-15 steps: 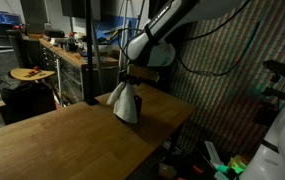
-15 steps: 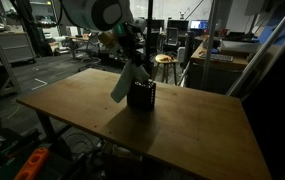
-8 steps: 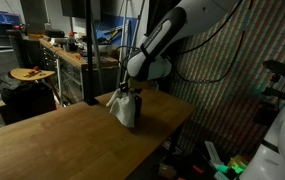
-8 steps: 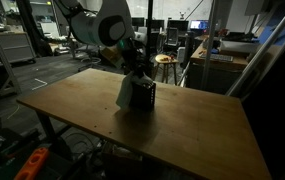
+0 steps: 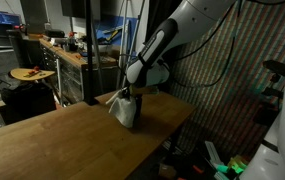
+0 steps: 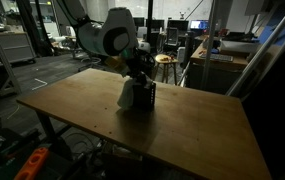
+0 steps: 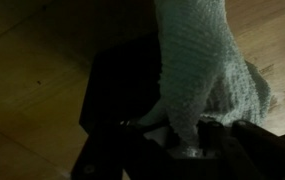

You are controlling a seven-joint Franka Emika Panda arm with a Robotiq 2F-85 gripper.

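Observation:
A pale knitted cloth [image 7: 202, 80] hangs over the edge of a small black box [image 7: 117, 90] on the wooden table [image 6: 192, 125]. My gripper [image 7: 177, 140] is shut on the cloth at its upper end, right at the box's top. In both exterior views the gripper [image 5: 130, 92] [image 6: 140, 72] sits low over the box [image 6: 145, 97] with the cloth [image 5: 122, 105] [image 6: 128, 96] draped down its side. The fingertips are dark and partly hidden by the cloth.
The box stands near the table's far edge [image 5: 167, 105]. A round stool [image 5: 32, 75] and workbenches [image 5: 67, 50] stand beyond the table. Desks are behind. A textured wall panel [image 5: 222, 80] is close to the arm.
The arm has lowered, bringing the cloth from hanging above the box down onto it. The cloth now bunches over the box's side.

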